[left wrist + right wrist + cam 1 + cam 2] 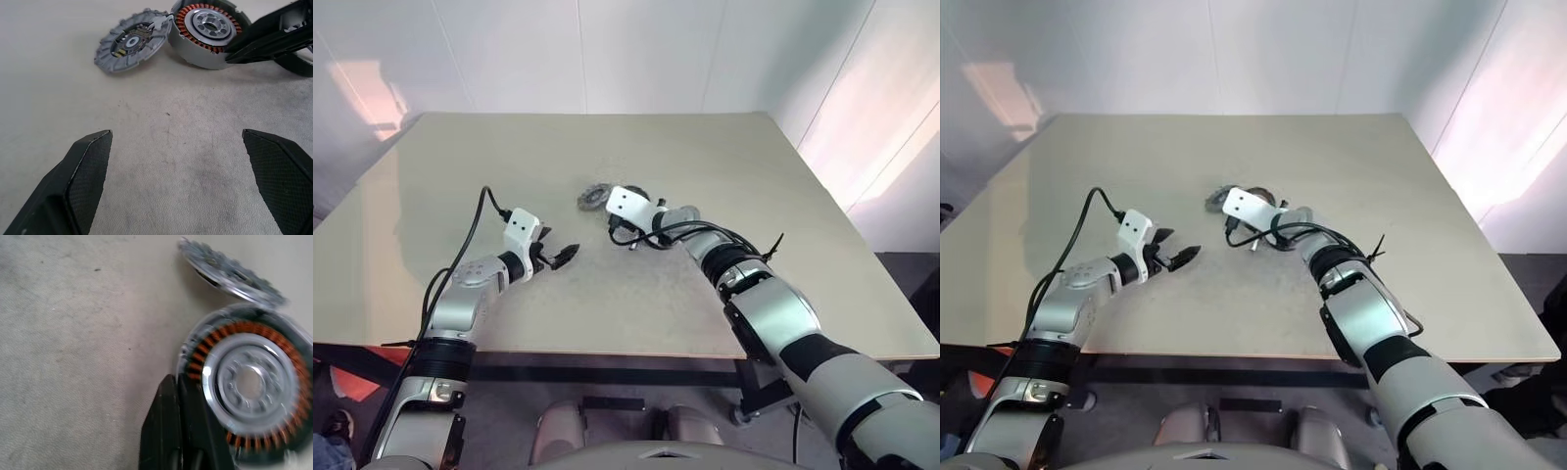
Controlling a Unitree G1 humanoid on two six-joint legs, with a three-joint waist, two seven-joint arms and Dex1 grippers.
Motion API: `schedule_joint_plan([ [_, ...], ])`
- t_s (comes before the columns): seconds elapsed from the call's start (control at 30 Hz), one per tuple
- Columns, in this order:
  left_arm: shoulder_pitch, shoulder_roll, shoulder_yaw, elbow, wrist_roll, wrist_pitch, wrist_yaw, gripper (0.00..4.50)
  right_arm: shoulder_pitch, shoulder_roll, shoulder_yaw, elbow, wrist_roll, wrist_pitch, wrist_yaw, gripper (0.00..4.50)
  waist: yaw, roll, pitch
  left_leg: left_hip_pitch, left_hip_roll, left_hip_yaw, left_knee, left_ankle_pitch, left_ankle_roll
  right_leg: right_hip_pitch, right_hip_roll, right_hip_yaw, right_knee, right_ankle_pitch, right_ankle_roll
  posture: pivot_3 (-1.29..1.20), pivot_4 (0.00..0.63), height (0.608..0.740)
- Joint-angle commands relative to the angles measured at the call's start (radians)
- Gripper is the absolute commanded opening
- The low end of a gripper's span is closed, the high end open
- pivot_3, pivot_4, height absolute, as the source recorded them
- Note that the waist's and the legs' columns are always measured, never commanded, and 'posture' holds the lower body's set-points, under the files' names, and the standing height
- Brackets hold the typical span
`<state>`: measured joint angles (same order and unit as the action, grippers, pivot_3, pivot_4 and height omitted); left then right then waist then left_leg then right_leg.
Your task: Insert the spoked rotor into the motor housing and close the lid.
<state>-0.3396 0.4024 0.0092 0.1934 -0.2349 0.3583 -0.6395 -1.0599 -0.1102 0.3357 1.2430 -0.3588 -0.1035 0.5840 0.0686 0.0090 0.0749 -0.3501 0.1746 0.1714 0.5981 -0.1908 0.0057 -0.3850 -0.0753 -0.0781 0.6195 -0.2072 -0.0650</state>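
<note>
Left gripper [176, 181]: nearest, black textured fingers [88, 171] spread wide, nothing between them, hovering over bare beige desk [607, 304] on the robot's left side. Pointed toward the parts, well apart from them.

Right gripper [178, 431]: further out near desk centre, black fingers pressed together, closed. Tips sit right at the rim of the motor housing [208, 34], a short round metal cup with grey side wall and a ring of copper-coloured windings inside. Tips look to be touching the housing's edge; can't tell if they pinch the wall or only press against it.

Spoked rotor [252, 382]: round silver metal wheel with radial spokes and gaps around a centre hub, lying outside the housing, beside it under the right gripper. Not yet inserted, resting on the desk.

Lid [132, 44]: flat grey metal disc with ribbed outer band and dark centre hub, not on the housing. It's just beside the housing on the side away from the right gripper, tilted, one edge propped against the housing rim, the other on the desk. Hub side faces up.

Black cable [666, 235] loops off the right wrist over the desk.
</note>
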Motion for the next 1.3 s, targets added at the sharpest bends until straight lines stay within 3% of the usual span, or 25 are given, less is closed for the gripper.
schedule_joint_plan([
  [0.03,-0.01,0.011,0.02,-0.021,-0.003,-0.012,0.001,4.5,0.03,0.001,0.024,0.048,-0.033,0.037,-0.013,0.03,0.001,0.0,0.0,0.0,0.0,0.0,0.0,0.0,0.0,0.0,0.0,0.0,0.0,0.0,0.0,0.0,0.0,0.74],
  [0.5,-0.01,0.011,0.021,-0.012,-0.002,-0.016,0.003,4.5,-0.054,0.007,-0.068,-0.015,0.063,0.027,0.036,0.03,0.001,0.0,0.0,-0.002,0.0,0.0,0.0,0.0,0.0,-0.002,0.0,0.001,0.0,0.0,0.0,0.0,0.0,0.74],
  [0.7,-0.009,0.009,0.019,-0.009,0.0,-0.019,0.002,4.5,-0.085,0.005,-0.12,-0.103,0.118,0.047,0.097,0.03,0.0,0.0,0.0,-0.021,0.0,0.0,0.0,0.0,0.0,-0.019,0.0,0.0,0.001,0.005,-0.008,0.0,0.0,0.74],
  [1.1,-0.019,0.004,0.017,0.004,0.004,-0.024,0.003,4.5,-0.057,-0.002,-0.095,-0.123,0.094,0.043,0.115,0.03,0.002,0.0,0.001,-0.03,0.001,0.0,0.0,0.0,0.0,-0.028,0.0,-0.001,0.001,0.004,-0.008,0.0,0.0,0.74],
  [1.3,-0.014,0.007,0.02,-0.002,0.004,-0.023,0.003,4.5,-0.008,-0.002,-0.09,-0.267,0.126,0.073,0.21,0.03,0.001,0.0,0.001,-0.03,0.001,0.0,0.0,0.0,0.001,-0.028,0.0,-0.001,0.001,0.004,-0.008,0.0,0.0,0.74],
])
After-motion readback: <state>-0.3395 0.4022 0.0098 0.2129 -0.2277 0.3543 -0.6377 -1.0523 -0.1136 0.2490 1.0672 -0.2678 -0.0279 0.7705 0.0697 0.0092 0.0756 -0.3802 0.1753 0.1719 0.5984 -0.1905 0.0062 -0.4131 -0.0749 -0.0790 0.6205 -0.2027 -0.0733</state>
